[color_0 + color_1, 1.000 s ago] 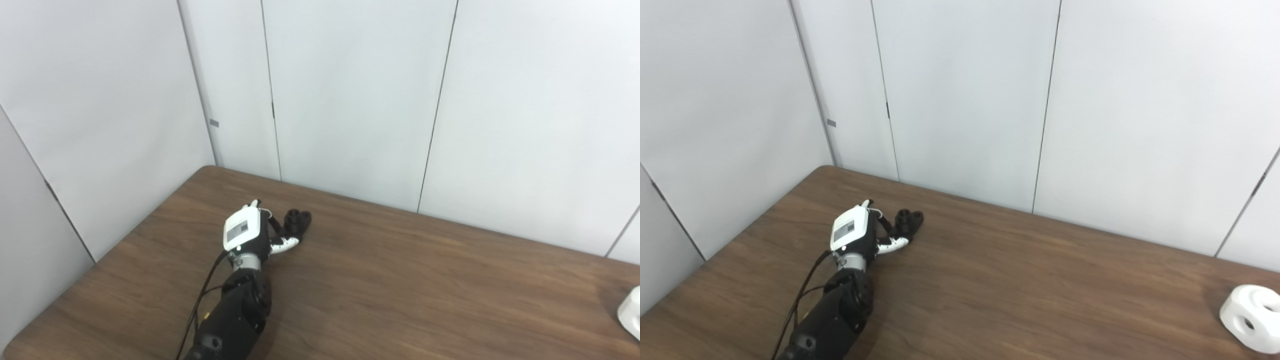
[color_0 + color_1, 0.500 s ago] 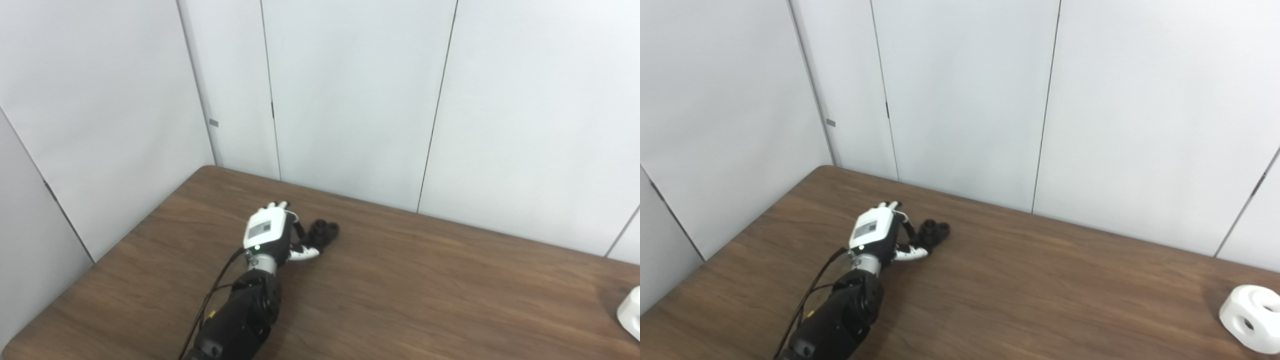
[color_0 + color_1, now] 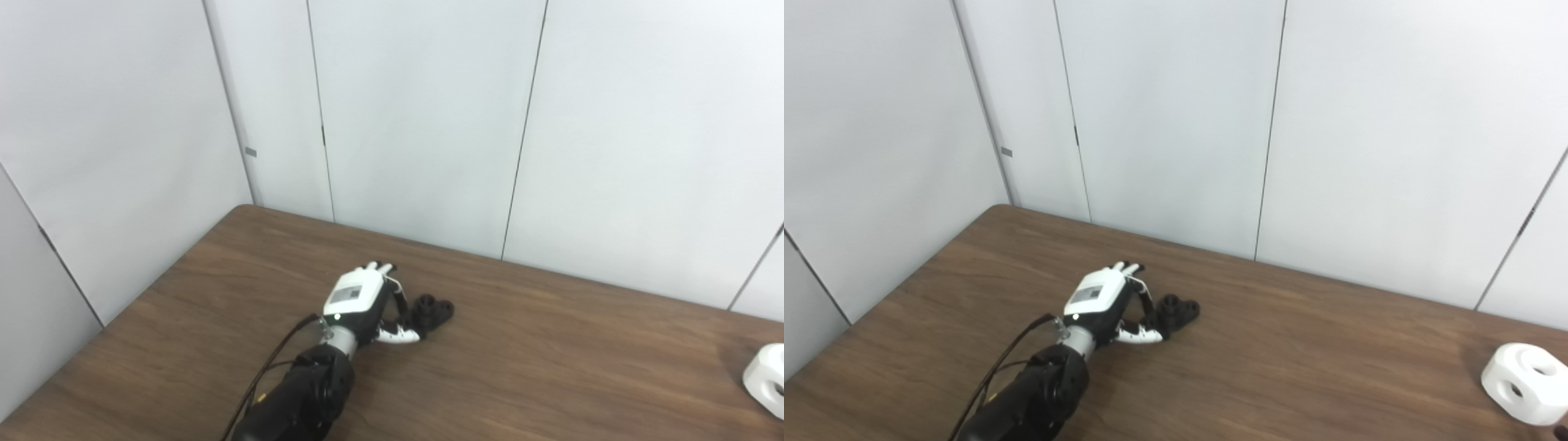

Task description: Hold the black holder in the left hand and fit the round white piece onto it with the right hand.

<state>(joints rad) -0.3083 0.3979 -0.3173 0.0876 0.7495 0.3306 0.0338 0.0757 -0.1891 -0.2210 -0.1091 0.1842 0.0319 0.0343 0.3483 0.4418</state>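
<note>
Near edge: left arm comes in bottom-left, running up and to the right across the worktop (image 3: 551,380). Only a fingertip of the right hand in view, so nothing to say about its state.

Left hand (image 3: 361,300) is low over the surface, back plate up. Its thumb and index finger pinch the near side of the black holder (image 3: 433,310), other fingers stretched out clear of it. Looks like a grip on the holder, but whether it's lifted or resting on the wood I can't tell. The holder's lobed top faces up and away from the palm, which would leave the mating face free for the other part.

Round white piece (image 3: 1525,383) sits far right near the frame edge, well apart from the holder, untouched. That's on the right arm's side, so a sensible spot for that pickup.

Beyond: plain white wall panels (image 3: 416,122) behind the worktop.
</note>
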